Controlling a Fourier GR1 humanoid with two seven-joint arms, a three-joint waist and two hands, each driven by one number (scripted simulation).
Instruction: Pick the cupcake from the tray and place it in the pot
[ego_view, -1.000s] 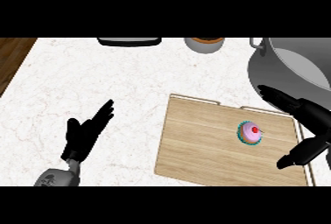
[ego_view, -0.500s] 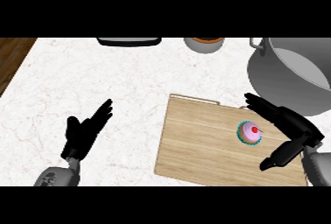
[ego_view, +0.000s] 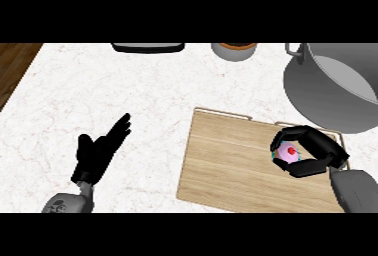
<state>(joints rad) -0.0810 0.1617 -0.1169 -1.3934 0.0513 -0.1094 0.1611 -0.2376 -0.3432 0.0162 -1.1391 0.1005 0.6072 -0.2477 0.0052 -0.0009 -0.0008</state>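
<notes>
The cupcake (ego_view: 289, 152), pink frosting with a red dot on top, sits on the wooden tray (ego_view: 229, 160) near its right side. My right hand (ego_view: 319, 150) has its fingers and thumb curled round the cupcake, hiding only its edges. The large grey pot (ego_view: 336, 82) stands at the upper right, just beyond the tray's far corner. My left hand (ego_view: 100, 150) rests open on the marble counter at the left, fingers pointing up and away.
A small brown-filled cup (ego_view: 234, 50) and a dark flat object (ego_view: 148, 47) sit along the counter's far edge. A strip of wooden floor (ego_view: 13, 65) shows past the counter's left edge.
My right hand has moved left over the cupcake and its fingers have curled round it. The left hand has stayed still.
</notes>
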